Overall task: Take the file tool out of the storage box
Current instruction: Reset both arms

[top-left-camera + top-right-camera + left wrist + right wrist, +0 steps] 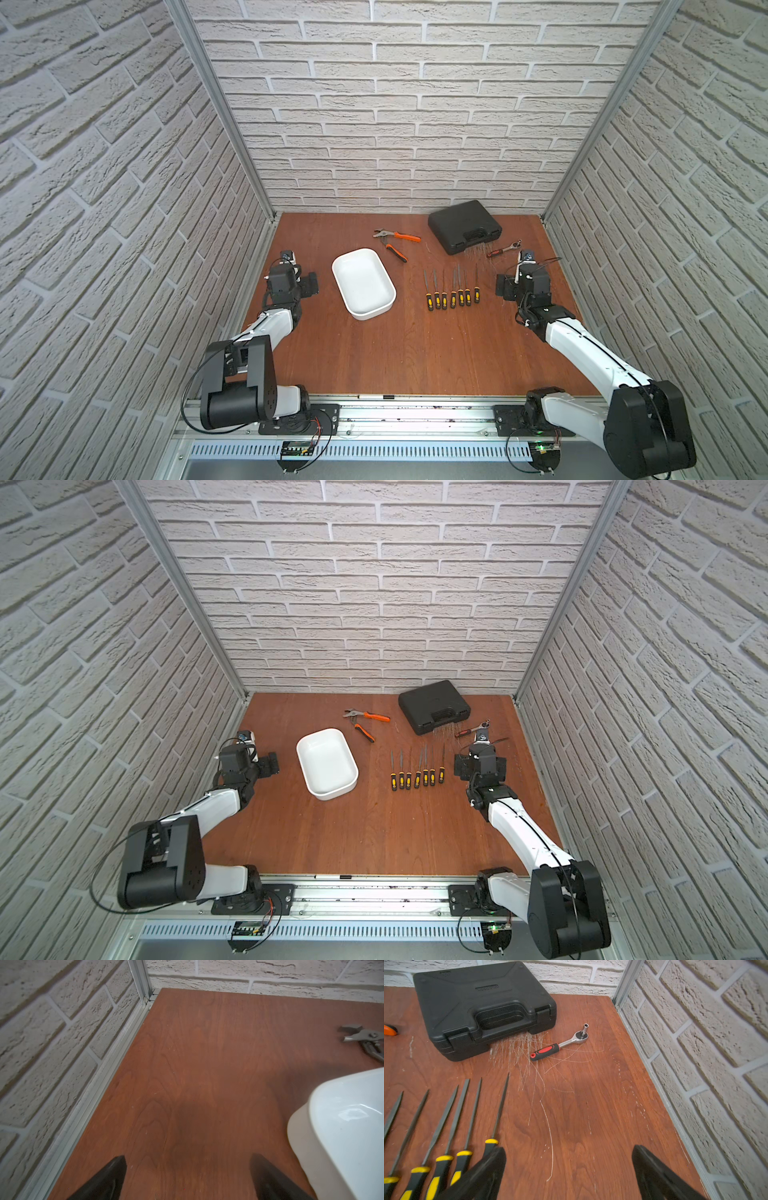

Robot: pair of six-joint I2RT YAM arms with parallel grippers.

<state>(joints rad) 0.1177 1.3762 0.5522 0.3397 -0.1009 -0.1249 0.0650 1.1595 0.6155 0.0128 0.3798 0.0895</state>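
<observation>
The white storage box (374, 313) (337, 791) stands left of the table's middle, and its inside shows only bare white floor. Several file tools (451, 291) (417, 771) with black-and-yellow handles lie in a row on the wood to its right. My right gripper (500, 286) (569, 1147) hovers open just right of that row; one finger overlaps the handle of the outermost file (500, 1105). My left gripper (311, 286) (188, 1157) is open over bare wood left of the box, whose rim (315, 1109) shows in the left wrist view.
A black case (463, 226) (481, 1007) sits at the back right with a red-handled ratchet (505, 248) (558, 1045) beside it. Orange-handled pliers (397, 237) (361, 1036) lie behind the box. Brick walls close three sides.
</observation>
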